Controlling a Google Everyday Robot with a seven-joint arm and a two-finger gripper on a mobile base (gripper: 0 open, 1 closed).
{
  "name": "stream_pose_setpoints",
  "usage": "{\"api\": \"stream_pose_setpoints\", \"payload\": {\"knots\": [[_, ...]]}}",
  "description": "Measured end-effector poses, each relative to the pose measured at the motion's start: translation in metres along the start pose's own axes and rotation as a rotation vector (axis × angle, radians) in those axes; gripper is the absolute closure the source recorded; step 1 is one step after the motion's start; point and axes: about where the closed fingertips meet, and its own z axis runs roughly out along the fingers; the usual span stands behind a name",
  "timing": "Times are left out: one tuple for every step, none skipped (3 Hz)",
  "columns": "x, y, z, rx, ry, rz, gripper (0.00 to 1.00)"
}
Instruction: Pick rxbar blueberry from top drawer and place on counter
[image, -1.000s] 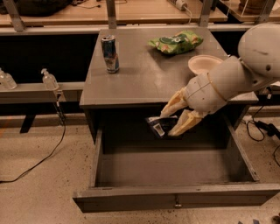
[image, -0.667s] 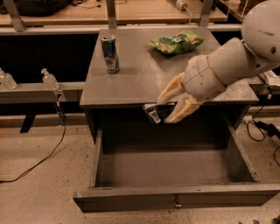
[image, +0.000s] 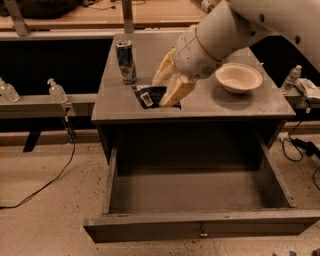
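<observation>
Lifted clear of the top drawer (image: 200, 192), the gripper (image: 163, 95) now hangs over the counter's (image: 240, 104) front edge, left of centre, clamped on the rxbar blueberry (image: 149, 96). Placing step: next, lower and release.

Arm (image: 235, 25): reaching down-left from the upper right, behind the fingers.
Gripper (image: 160, 93): fingers (image: 176, 90) pointing down-left, pinching the rxbar blueberry (image: 149, 96) between their tips.

Lab w/ wood bench (image: 75, 15), floor cables (image: 73, 145)
</observation>
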Motion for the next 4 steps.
{"api": "stream_pose_setpoints", "payload": {"knots": [[-0.005, -0.036, 0.026, -0.005, 0.039, 0.055, 1.00], [0.002, -0.059, 0.071, -0.040, 0.131, 0.123, 0.75], [0.011, -0.068, 0.094, -0.054, 0.161, 0.180, 0.52], [0.023, -0.064, 0.125, -0.094, 0.201, 0.246, 0.20]]}}
